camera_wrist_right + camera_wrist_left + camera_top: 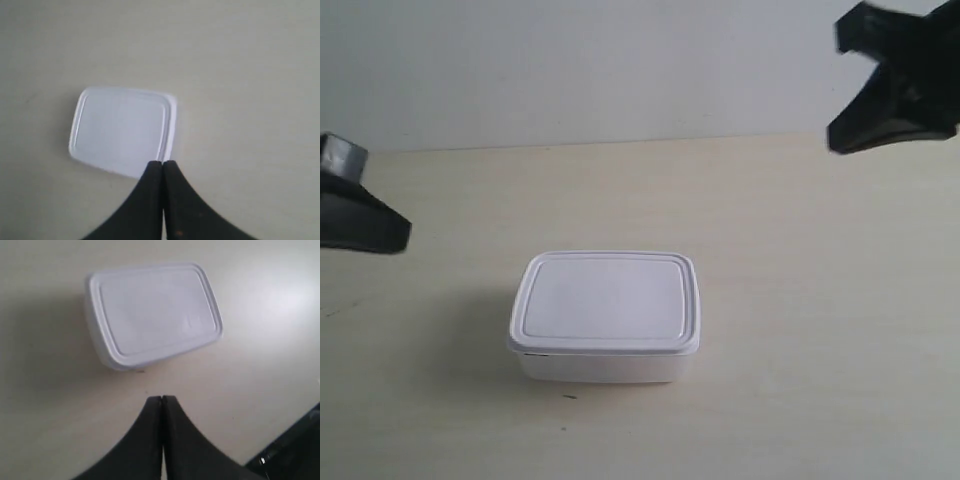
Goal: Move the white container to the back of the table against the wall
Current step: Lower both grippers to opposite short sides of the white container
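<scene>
At the counter (820, 300) centre, well short of the wall (620, 60), the white container (605, 305) sits ungrasped, left gripper (162, 399) and right gripper (163, 163) both pressed together; approach seems pending, likely requiring one to spread.

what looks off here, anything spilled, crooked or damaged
Nothing stands out. The white container sits flat on the table, lid on, with no spill or damage showing. The left gripper and right gripper are shut, apart from it.

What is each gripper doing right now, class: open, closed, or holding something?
Left gripper: closed, holding nothing; the white container lies apart from it.
Right gripper: closed, holding nothing.
</scene>
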Motion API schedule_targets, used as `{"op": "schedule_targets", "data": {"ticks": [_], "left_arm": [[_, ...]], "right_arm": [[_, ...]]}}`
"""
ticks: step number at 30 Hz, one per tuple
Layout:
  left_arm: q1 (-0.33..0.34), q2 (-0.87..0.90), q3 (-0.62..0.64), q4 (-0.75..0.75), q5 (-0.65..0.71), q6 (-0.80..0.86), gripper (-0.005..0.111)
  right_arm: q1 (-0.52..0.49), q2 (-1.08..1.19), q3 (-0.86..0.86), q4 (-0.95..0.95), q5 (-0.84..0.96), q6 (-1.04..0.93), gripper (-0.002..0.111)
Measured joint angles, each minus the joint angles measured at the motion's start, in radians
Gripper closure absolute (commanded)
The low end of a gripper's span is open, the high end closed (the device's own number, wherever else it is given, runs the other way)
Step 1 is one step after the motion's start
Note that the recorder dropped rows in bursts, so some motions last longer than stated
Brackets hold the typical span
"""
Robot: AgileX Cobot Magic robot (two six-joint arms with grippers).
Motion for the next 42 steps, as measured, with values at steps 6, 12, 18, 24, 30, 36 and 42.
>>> {"op": "schedule_targets", "data": {"ticks": [6,12,18,24,30,36,42], "left_arm": [[-0.2,0.006,0.084,0.05,-0.091,-0.195,0.107],[-0.301,0.074,0.182,0.026,-0.216,-0.272,0.107],[-0.307,0.211,0.213,-0.03,-0.329,-0.281,0.107],[-0.307,0.374,0.2,-0.091,-0.39,-0.237,0.107],[-0.307,0.465,0.19,-0.202,-0.433,-0.14,0.107],[-0.307,0.504,0.19,-0.261,-0.471,-0.103,0.107],[-0.307,0.526,0.188,-0.345,-0.489,-0.025,0.107]], "right_arm": [[0.232,0.108,-0.002,-0.011,0.019,0.033,0.108],[0.35,0.224,0.042,0.039,-0.005,0.012,0.108],[0.383,0.31,0.114,0.056,-0.095,-0.001,0.108],[0.385,0.412,0.118,0.138,-0.143,-0.071,0.108],[0.385,0.494,0.118,0.192,-0.161,-0.103,0.108],[0.385,0.509,0.118,0.197,-0.179,-0.109,0.108],[0.385,0.511,0.118,0.199,-0.179,-0.111,0.108]]}}
